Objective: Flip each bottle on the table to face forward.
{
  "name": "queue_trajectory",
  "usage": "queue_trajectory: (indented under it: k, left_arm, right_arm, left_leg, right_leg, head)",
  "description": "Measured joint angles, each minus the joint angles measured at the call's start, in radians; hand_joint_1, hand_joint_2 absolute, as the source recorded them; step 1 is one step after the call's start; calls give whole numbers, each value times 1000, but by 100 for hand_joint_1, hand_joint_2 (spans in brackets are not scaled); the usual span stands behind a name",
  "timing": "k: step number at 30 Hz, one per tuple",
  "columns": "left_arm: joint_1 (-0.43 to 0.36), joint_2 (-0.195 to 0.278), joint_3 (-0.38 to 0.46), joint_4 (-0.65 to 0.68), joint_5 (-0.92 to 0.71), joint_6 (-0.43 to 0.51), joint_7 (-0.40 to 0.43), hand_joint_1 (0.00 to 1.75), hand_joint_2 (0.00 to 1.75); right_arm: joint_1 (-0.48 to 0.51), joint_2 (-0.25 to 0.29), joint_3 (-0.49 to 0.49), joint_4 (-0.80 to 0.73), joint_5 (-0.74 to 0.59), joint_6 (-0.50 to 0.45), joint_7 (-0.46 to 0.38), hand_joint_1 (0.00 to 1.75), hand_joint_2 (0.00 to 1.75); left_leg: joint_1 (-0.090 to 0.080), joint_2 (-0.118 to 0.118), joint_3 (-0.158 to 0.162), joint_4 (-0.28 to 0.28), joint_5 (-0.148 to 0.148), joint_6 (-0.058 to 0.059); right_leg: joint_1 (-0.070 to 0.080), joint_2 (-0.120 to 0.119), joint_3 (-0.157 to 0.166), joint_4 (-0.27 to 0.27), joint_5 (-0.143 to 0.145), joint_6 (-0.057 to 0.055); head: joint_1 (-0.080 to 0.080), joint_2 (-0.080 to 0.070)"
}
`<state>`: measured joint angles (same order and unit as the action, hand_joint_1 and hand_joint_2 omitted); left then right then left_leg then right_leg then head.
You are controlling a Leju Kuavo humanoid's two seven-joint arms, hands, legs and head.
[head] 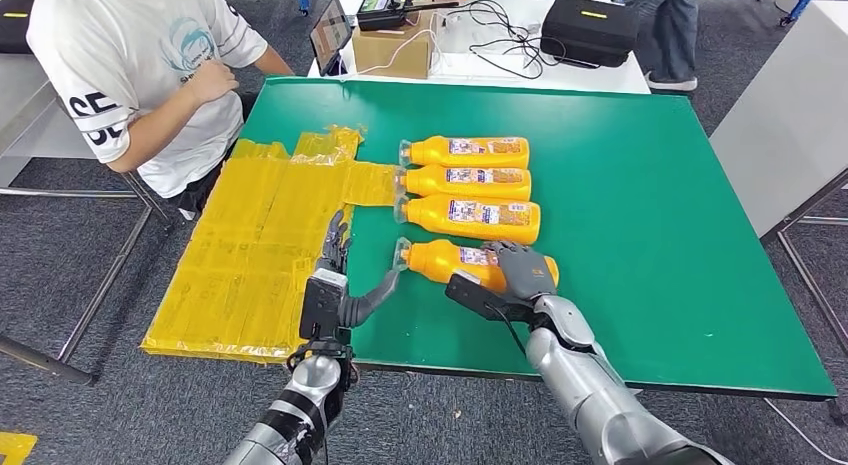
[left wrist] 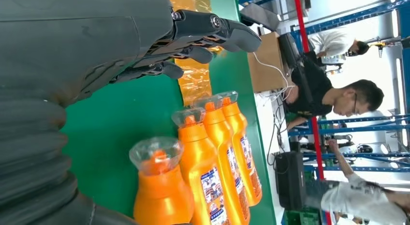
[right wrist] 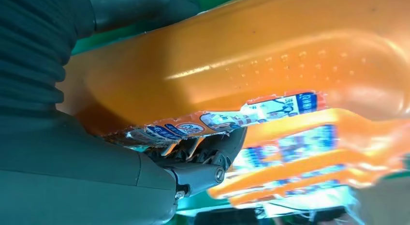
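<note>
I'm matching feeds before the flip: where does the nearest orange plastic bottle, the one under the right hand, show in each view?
Head view: nearest orange plastic bottle lies lowest of the four-bottle row, the right hand on it.
Left wrist view: largest bottle, clear cap toward the camera.
Right wrist view: the big orange body across the picture, label edge by the fingers.
Shared landmark: the green table top.

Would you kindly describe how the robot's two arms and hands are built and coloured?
Both arms are silver metal with rounded segments. The left arm has a black band and a black boxy wrist block; its left hand has dark grey slim fingers. The right hand has a grey back and dark fingers, with a black block and a thin black cable at the wrist.
</note>
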<state>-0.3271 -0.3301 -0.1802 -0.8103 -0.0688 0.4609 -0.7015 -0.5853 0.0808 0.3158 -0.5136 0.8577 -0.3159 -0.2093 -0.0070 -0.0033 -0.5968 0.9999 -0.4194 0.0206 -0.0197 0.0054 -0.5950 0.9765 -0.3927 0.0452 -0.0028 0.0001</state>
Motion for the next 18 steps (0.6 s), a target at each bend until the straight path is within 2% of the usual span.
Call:
queue_trajectory:
  k: [4,10,18]
  left_arm:
    - [-7,3,4,8,-7,14,0,0,175]
    - [-52,16,6,54,-29,33,0,0,175]
    - [-107,33,9,112,-51,20,0,0,175]
  right_arm:
    - [11,22,-13,-7,-67,-48,-57,175,175]
    - [71,90,-46,-104,-295,-155,-208,175,175]
    - [101,156,-47,-198,-462,-194,-279,175,175]
  left_leg:
    - [1,0,-1,0,1,0]
    - [2,-1,-6,0,2,-1]
    - [2,-2,-12,0,3,-1]
  right_leg:
    - [1,0,0,0,0,-1]
    - [2,0,-5,1,1,-1]
    - [2,-1,-10,1,0,-1]
  head:
    - [0,0]
    - [0,0]
    - [0,0]
